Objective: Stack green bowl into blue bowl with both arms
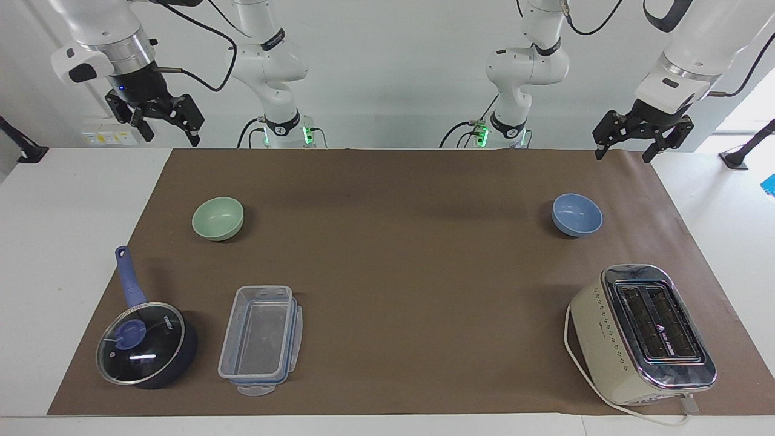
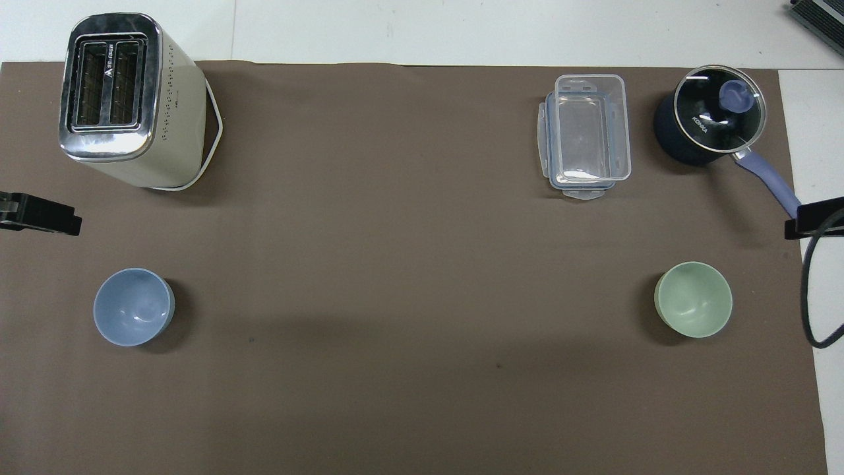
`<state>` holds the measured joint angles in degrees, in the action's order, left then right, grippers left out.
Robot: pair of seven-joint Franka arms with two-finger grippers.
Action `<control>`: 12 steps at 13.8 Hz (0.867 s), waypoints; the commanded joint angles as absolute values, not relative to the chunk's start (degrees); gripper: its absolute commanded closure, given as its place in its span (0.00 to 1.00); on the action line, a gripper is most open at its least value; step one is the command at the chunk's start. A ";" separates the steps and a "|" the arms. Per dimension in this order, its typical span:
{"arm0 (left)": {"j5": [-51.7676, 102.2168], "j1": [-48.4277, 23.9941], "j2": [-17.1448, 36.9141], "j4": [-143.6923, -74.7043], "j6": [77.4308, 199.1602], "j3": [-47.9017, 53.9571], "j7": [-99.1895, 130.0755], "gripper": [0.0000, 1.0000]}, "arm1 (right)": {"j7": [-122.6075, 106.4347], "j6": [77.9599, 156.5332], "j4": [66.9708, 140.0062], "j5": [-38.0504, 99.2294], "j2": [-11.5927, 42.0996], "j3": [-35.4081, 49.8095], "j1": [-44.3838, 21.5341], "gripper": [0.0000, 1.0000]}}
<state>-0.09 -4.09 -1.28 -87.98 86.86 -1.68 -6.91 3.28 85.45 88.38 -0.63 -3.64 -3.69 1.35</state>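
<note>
Brown mat (image 1: 387, 290) covers the counter (image 1: 36, 272). Left tool (image 1: 643, 138) and right tool (image 1: 162, 121) both hang raised at the robots' edge, fingers spread, holding nothing. Green bowl (image 1: 218, 218) sits at the right arm's end, blue bowl (image 1: 577, 215) at the left arm's, well apart.

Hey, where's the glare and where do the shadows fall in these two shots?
Facing view: a white streak of glare on the saucepan lid, bright reflections on the toaster chrome. Overhead view: small highlights inside the blue bowl and green bowl, each casting a soft shadow on the brown mat.
</note>
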 commanded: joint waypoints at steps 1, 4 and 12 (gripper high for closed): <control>0.62 -4.04 -0.35 -85.60 85.42 -1.93 -7.30 0.00 | 2.99 86.75 90.18 -0.09 -5.01 -3.43 1.85 0.00; 0.44 -4.22 -0.62 -85.87 85.96 -1.93 -7.47 0.00 | 3.43 86.66 90.26 -0.09 -5.01 -3.43 1.85 0.00; 0.44 -4.22 -0.88 -86.48 85.52 -1.76 -7.12 0.00 | 3.43 86.66 90.26 -0.09 -5.01 -3.43 1.85 0.00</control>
<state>-0.08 -4.18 -1.17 -87.31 86.85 -1.39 -6.91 3.28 85.45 88.51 -0.63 -3.67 -3.69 1.35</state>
